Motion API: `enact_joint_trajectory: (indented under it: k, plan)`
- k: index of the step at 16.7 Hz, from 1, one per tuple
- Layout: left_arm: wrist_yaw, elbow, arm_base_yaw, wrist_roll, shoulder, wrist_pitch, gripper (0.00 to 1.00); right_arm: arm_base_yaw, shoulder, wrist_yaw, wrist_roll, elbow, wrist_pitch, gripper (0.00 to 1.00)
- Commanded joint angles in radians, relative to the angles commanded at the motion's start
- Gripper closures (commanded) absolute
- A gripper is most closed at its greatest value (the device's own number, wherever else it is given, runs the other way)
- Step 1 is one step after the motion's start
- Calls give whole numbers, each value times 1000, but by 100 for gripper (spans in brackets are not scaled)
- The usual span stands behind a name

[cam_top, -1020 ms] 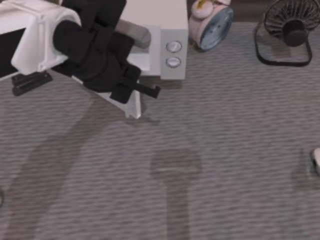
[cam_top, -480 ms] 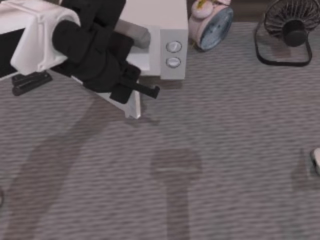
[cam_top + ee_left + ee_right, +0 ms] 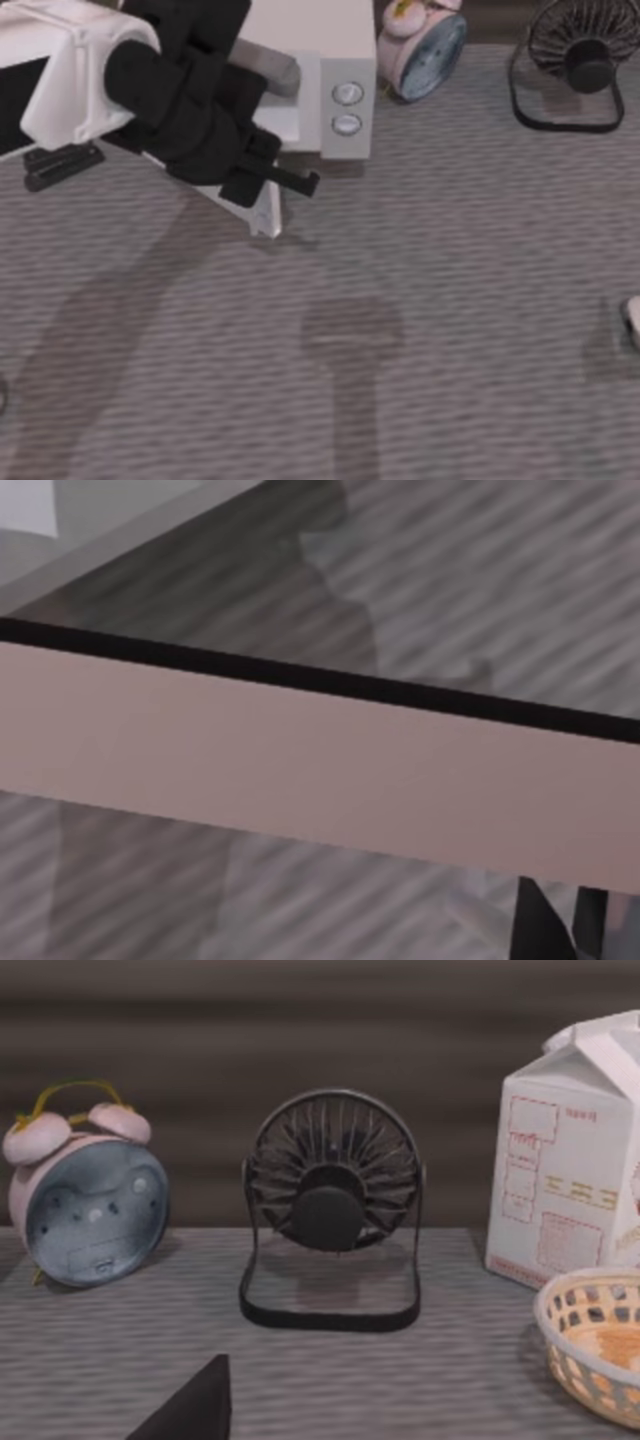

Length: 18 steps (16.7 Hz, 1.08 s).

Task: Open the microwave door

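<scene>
Microwave (image 3: 320, 45): far edge of the table, left of centre; knob panel facing forward. Microwave door (image 3: 268, 205): swung partway out, its free edge toward the table's middle. Left gripper (image 3: 285, 180): at the door's free edge; whether its fingers are apart or together cannot be told. Handling advice: pull along the door's arc around the hinge, not straight. Right gripper (image 3: 195, 1410): parked at the right edge.
</scene>
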Motion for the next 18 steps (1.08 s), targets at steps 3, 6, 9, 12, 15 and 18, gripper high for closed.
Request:
enact_joint_trajectory:
  k: [3,6,9,12,15,18]
  plan:
    - [6,-3,-4,-3,3,0,100,0,0,0,0,0,0,0]
    - [20,-12,6,24,-11,2,100,0,0,0,0,0,0,0]
    - [49,-43,28,80,-31,-4,100,0,0,0,0,0,0,0]
    - [80,-68,49,139,-54,-6,100,0,0,0,0,0,0,0]
    - [90,-73,56,154,-66,-2,100,0,0,0,0,0,0,0]
    - [90,-73,56,154,-66,-2,100,0,0,0,0,0,0,0]
